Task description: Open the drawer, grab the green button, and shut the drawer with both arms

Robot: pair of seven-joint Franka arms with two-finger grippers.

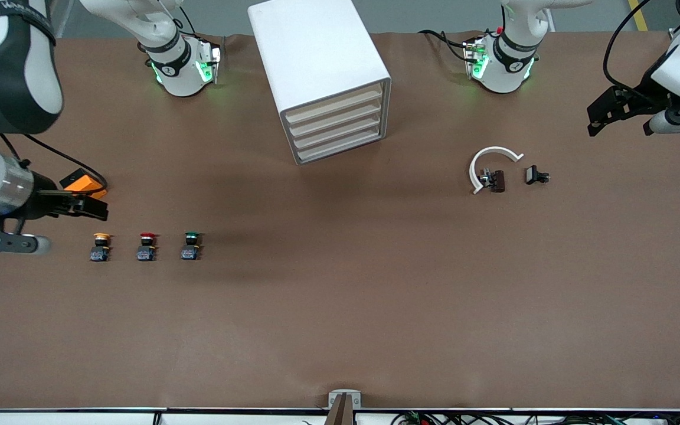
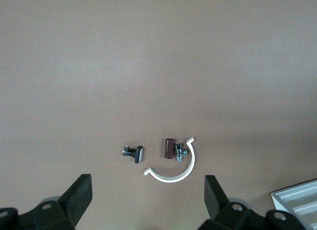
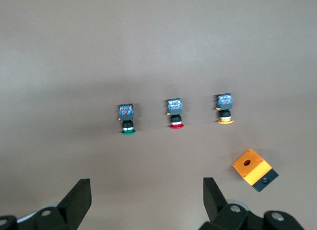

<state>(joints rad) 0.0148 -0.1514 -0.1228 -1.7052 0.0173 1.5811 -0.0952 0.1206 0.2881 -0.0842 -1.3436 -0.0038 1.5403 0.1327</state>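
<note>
Nearest the front camera, three buttons stand in a row on the brown table [image 1: 340, 324], toward the right arm's end. The green button [image 1: 190, 246] is the one closest to the table's middle, with the red button [image 1: 146, 247] beside it and the orange button [image 1: 100, 247] at the outer end. All three stand apart from one another.

A little farther from the camera, an orange box [image 1: 83, 182] sits beside the right gripper [image 1: 95, 206], which hangs over the table near the orange button, fingers spread wide and holding nothing.

Toward the left arm's end lie a white C-shaped clip [image 1: 489, 165] with a brown part [image 1: 498, 180] inside its curve, and a small black part [image 1: 535, 175] just beside them.

The left gripper [image 1: 602, 121] hangs over the table's edge at that end, fingers wide apart and holding nothing.

Farthest, between the arms' bases, stands the white cabinet [image 1: 316, 53]. All four of its drawers are pushed in, so what they hold cannot be seen. The drawer [image 1: 343, 146] at the bottom is shut.
</note>
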